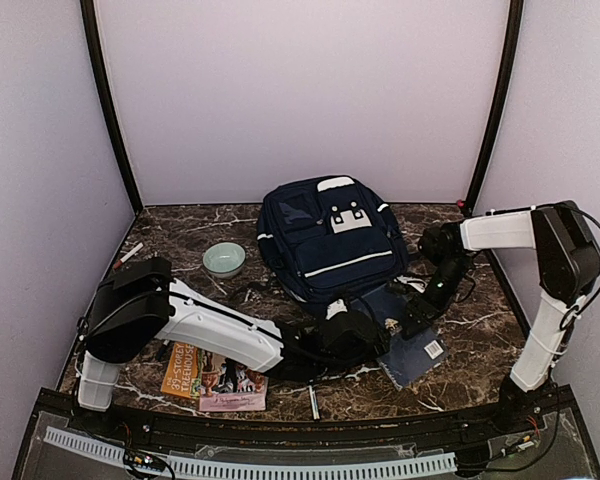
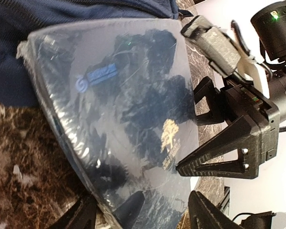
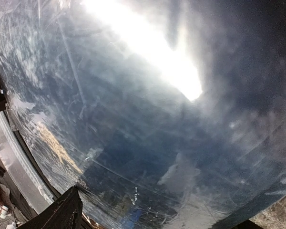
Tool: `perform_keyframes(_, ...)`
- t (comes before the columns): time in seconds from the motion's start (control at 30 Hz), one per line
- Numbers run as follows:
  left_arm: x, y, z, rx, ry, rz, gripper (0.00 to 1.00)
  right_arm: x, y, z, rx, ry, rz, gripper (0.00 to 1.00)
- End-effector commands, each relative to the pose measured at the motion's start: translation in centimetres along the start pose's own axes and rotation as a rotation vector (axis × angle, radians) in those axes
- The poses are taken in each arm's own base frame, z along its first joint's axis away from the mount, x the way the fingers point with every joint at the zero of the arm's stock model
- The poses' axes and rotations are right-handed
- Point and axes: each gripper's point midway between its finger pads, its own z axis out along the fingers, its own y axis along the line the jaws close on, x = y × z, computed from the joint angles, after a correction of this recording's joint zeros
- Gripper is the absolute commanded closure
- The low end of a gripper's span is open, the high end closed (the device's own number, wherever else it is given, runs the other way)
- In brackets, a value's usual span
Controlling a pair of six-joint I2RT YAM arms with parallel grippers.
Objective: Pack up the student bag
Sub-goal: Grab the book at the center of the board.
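Just in front of the student bag [image 1: 325,240], we see the left gripper [image 2: 142,200], fingers spread astride a corner of the dark-blue notebook [image 2: 124,119]. The right gripper [image 1: 412,318] has its fingers apart at the notebook's edge. The bag lies behind both.

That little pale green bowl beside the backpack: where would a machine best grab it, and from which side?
Probably the rim of the bowl, coming straight down from above. It sits upright, mouth open upward, apart from the student bag, so the thin wall can be pinched inside and outside. The rounded outside would likely slip from a sideways squeeze.
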Motion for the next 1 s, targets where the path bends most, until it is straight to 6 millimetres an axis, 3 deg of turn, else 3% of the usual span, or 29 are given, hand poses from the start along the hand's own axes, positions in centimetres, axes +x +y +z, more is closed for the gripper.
perform_keyframes(0.0, 0.9, -0.5, -1.4, 0.03, 0.026, -0.09, 0.32, -0.4, 0.7, 1.5, -0.054, -0.004, -0.008, 0.2)
perform_keyframes(0.13, 1.3, 0.4, -1.2, 0.021, 0.026, -0.095, 0.32, -0.2, 0.7, 1.6, -0.054, -0.003, -0.007, 0.2)
perform_keyframes(0.27, 0.8, -0.7, -0.7, 0.087, -0.015, -0.024, 0.32, -0.2, 0.9, 1.5, -0.062, -0.005, -0.006, 0.2)
perform_keyframes(0.57, -0.8, -2.4, -0.4, 0.268, -0.074, -0.023, 0.47, -0.1, 1.7, 1.0, -0.085, -0.021, -0.024, 0.2)
perform_keyframes(0.87, -2.2, -5.4, -1.6, 0.414, -0.128, 0.01, 0.74, 0.0, 2.3, 0.6, -0.1, -0.041, -0.035, 0.2)
perform_keyframes(0.97, -2.5, -6.7, -2.1, 0.469, -0.134, 0.025, 0.69, -0.1, 2.5, 0.3, -0.105, -0.052, -0.038, 0.2)
